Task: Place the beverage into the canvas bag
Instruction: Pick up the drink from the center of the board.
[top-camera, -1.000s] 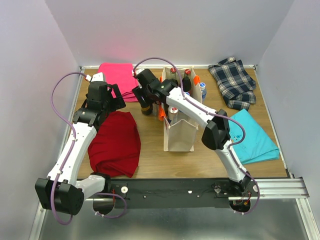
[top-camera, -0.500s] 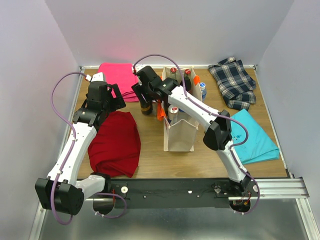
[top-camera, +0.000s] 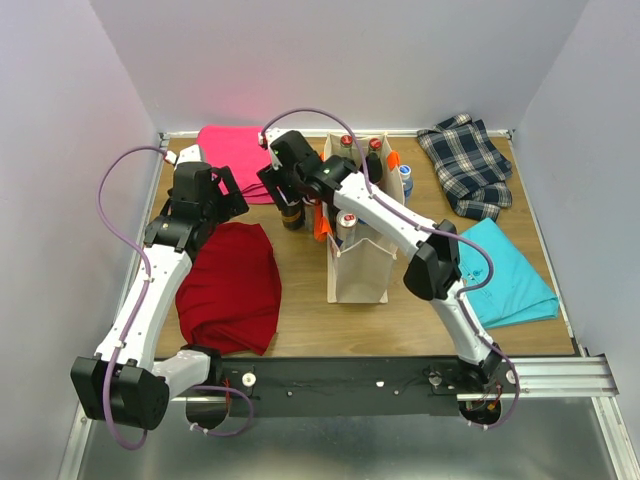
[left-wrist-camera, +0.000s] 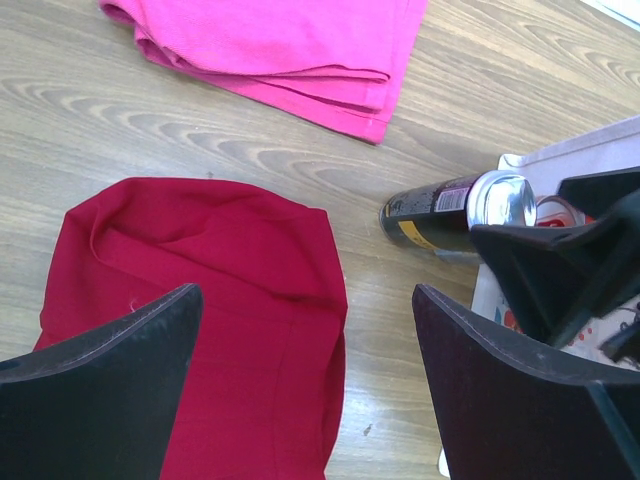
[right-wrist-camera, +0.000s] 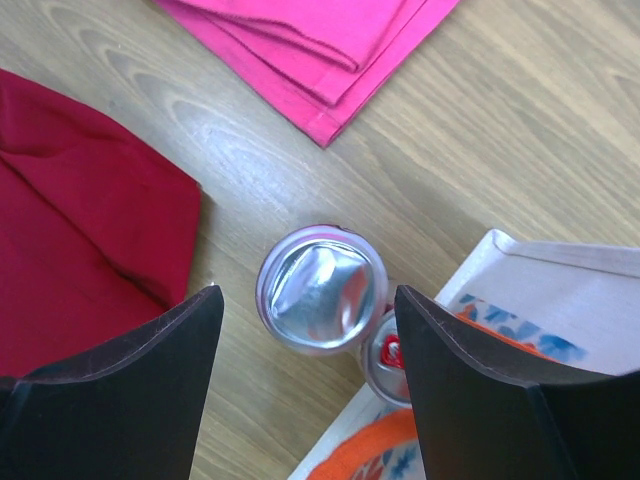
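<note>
The beverage, a dark can (top-camera: 292, 216) with a silver top (right-wrist-camera: 320, 290), stands upright on the wooden table just left of the canvas bag (top-camera: 358, 272). My right gripper (right-wrist-camera: 307, 312) hangs open right above it, one finger to each side of the can, neither pressing on it. In the top view the right gripper (top-camera: 283, 190) covers the can's upper part. The can (left-wrist-camera: 450, 205) also shows in the left wrist view. My left gripper (left-wrist-camera: 305, 390) is open and holds nothing, above the edge of a dark red cloth (left-wrist-camera: 200, 300); from above the left gripper (top-camera: 232, 195) sits left of the can.
The bag holds several bottles (top-camera: 346, 222) and has orange straps (top-camera: 321, 225). A pink cloth (top-camera: 232, 150) lies at the back left, the dark red cloth (top-camera: 232, 285) front left, a plaid cloth (top-camera: 468, 165) back right, a teal cloth (top-camera: 505, 270) right.
The right arm's wrist has shifted slightly to the left and back over the can. The left arm has edged a little left. The can has not moved.
</note>
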